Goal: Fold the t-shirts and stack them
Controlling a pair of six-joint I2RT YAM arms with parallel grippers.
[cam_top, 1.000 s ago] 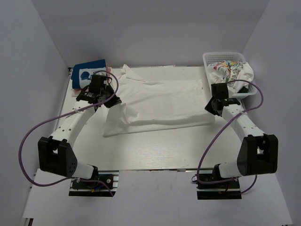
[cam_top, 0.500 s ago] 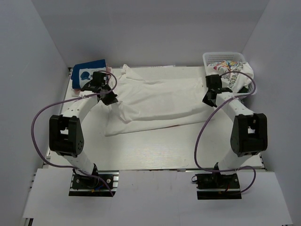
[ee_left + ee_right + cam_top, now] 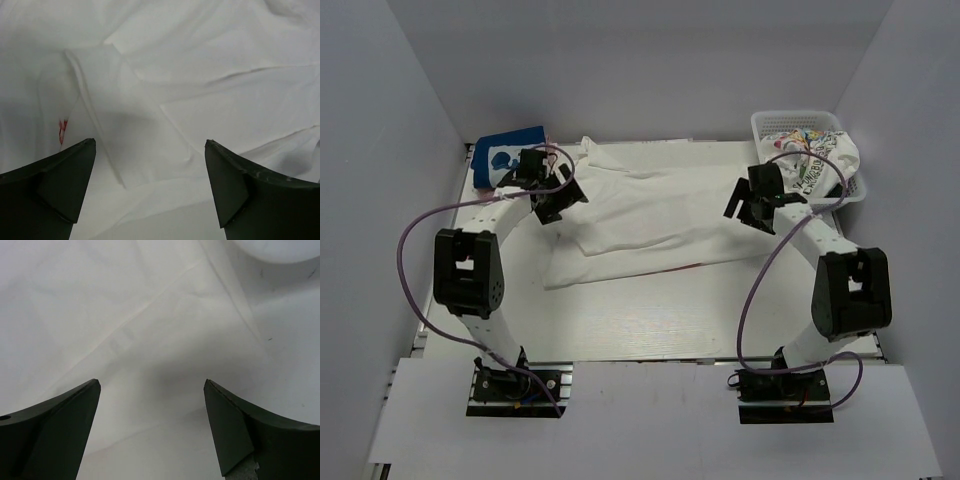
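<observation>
Swung inward, left end effector (image 3: 563, 196) and right end effector (image 3: 744, 205) gape wide over white t-shirt (image 3: 660, 215); basket (image 3: 790, 116) sits at two o'clock.

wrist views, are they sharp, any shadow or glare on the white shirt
Left wrist: creases in the white shirt fairly crisp, soft shadow just ahead of the open left gripper. Right wrist: cloth looks softer, faint shadow ahead of the open right gripper; no glare in either.
</observation>
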